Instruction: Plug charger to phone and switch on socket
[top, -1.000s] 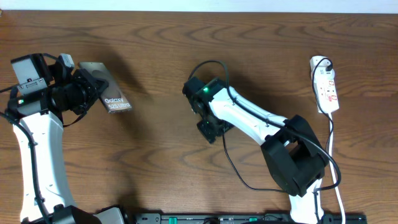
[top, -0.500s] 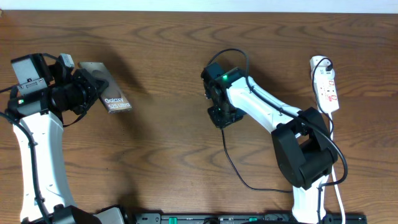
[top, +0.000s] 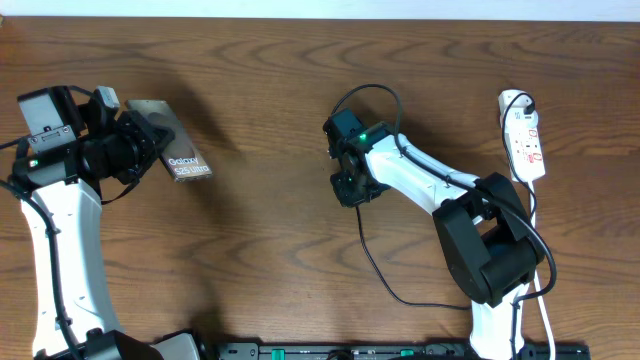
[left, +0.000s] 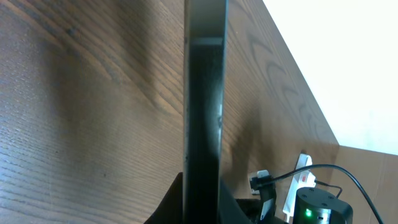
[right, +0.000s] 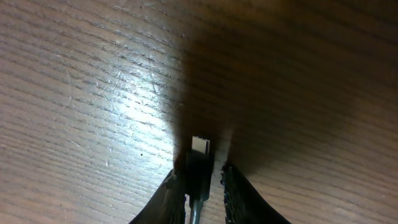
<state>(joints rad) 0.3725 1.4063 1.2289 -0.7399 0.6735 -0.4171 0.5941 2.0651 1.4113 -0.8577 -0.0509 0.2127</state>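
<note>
- Where the right hand (right: 200, 178) hangs low over the surface (top: 250, 260), the charger (right: 199, 157) has its plug tip between the two fingers, metal end pointing away from the wrist camera.
- Fingers stand about a plug-width apart. One looks to be against the plug body, with a thin dark gap at the other, so I cannot tell whether it is clamped.
- From overhead, the arm's own cable arcs over the right wrist, and the charger cable trails from under the hand toward the near edge and curls back to the arm base.
- Phone (top: 183, 158) is far left, well apart from the plug, with one long side clamped in the left hand (top: 148, 143). The "Galaxy" face is turned up and it casts a shadow on the wood beside it.
- Socket (top: 523, 140) lies at the far right, well apart from both hands, with a black plug in its far end. Its white cord (top: 541, 290) runs toward the near edge.
- Surface is dark brown wood with strong grain and glare under the right wrist camera.
- A pale wall (top: 320, 8) runs behind the far edge and a black rail (top: 400, 352) along the near edge.
</note>
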